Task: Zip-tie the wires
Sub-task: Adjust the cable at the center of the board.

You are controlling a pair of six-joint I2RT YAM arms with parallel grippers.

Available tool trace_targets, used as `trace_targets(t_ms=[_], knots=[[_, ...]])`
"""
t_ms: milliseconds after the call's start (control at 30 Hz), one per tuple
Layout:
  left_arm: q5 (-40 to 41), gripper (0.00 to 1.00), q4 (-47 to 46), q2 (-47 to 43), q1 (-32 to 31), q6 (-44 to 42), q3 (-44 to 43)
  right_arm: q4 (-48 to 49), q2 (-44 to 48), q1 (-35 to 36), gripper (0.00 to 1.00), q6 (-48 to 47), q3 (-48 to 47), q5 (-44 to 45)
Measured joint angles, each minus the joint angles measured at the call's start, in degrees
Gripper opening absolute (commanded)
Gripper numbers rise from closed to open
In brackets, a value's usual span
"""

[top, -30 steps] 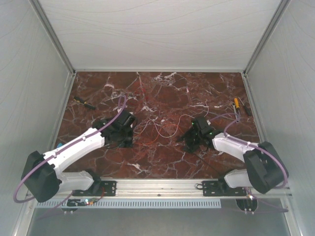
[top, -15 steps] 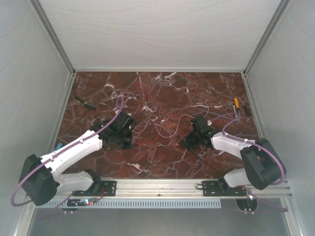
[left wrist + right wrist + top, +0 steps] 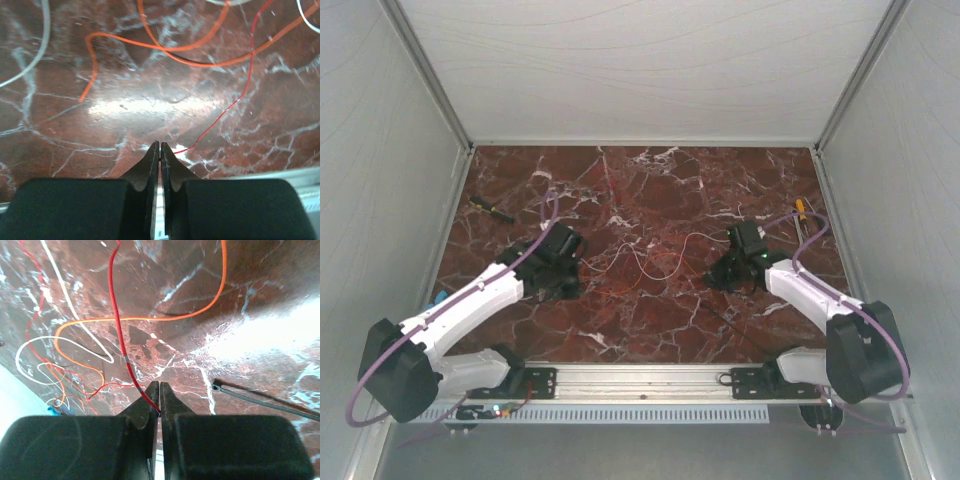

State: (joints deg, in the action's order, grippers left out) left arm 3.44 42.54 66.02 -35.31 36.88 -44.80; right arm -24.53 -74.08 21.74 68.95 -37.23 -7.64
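The wires [image 3: 645, 262] lie in loose red, orange and white loops on the marble between my arms. My right gripper [image 3: 713, 277] is shut on the end of a red wire [image 3: 120, 335], which runs up and away from the fingertips [image 3: 159, 390]. The zip tie [image 3: 260, 400] lies flat just right of those fingers, with its head toward them. My left gripper [image 3: 570, 272] is shut and holds nothing. In the left wrist view [image 3: 160, 147] the end of a thin red wire [image 3: 220, 117] lies beside its right finger, with orange loops [image 3: 165, 47] beyond.
A yellow-handled screwdriver [image 3: 802, 214] lies at the right edge. A dark tool [image 3: 492, 208] lies at the far left. A small blue object [image 3: 440, 297] sits by the left wall. Grey walls close in both sides and the back.
My right gripper has drawn back to the right, away from the wire pile, shut on the red wire. My left gripper has shifted slightly back and left.
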Motion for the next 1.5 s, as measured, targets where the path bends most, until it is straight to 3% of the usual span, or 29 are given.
trace_targets(t_ms=[633, 1000, 1200, 1300, 1433, 1500], knots=[[2.36, 0.00, 2.43, 0.26, 27.93, 1.97, -0.13, -15.61, 4.28, -17.00, 0.00, -16.20, -3.78, -1.42], [4.94, 0.00, -0.31, 6.97, 35.67, 4.52, 2.69, -15.15, -1.36, -19.67, 0.00, -20.31, -3.10, -5.68], [2.27, 0.00, -5.11, 8.81, 35.80, 5.84, 7.54, -14.05, -5.77, -19.93, 0.09, -21.90, -3.15, -6.38], [1.29, 0.21, -6.64, 8.81, 35.80, 6.43, 8.68, -14.03, -6.95, -20.13, 0.15, -22.60, -3.58, -6.38], [0.76, 0.36, -7.28, 8.39, 35.80, 7.10, 8.81, -13.86, -7.96, -20.22, 0.21, -23.04, -4.79, -6.69], [0.63, 0.52, -7.41, 7.85, 35.80, 7.58, 8.81, -13.79, -8.02, -20.22, 0.22, -23.17, -5.03, -6.88]])
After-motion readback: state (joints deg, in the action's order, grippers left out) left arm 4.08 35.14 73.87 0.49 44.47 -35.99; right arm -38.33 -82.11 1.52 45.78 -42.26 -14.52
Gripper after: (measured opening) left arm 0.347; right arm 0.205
